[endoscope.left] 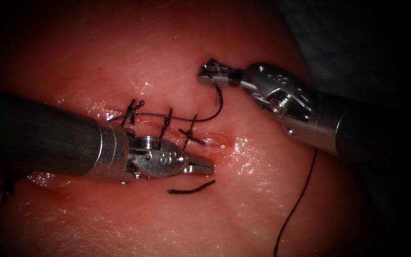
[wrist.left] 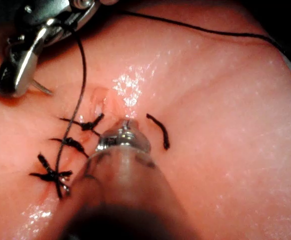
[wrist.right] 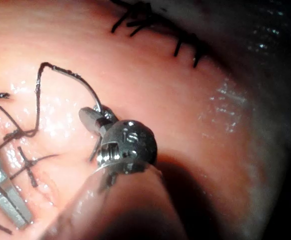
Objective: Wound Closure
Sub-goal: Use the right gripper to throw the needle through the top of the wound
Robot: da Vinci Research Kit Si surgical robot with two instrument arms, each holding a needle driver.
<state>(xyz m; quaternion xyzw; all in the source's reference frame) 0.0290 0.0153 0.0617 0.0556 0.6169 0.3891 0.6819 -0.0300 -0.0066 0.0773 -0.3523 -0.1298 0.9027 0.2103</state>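
Tissue point(endoscope.left: 177, 57) largely closed: three stitches point(endoscope.left: 165, 123) sit across the cut point(endoscope.left: 217, 139), its right end unstitched; your right end effector point(endoscope.left: 210, 71), far right of the cut, grips the needle point(wrist.right: 78, 80) around its middle, clear of tissue, thread point(endoscope.left: 215, 102) trailing; your left end effector point(endoscope.left: 200, 166), near side, closed on nothing; loose cut end of thread point(endoscope.left: 191, 188) beside it; needle tip hard to make out.
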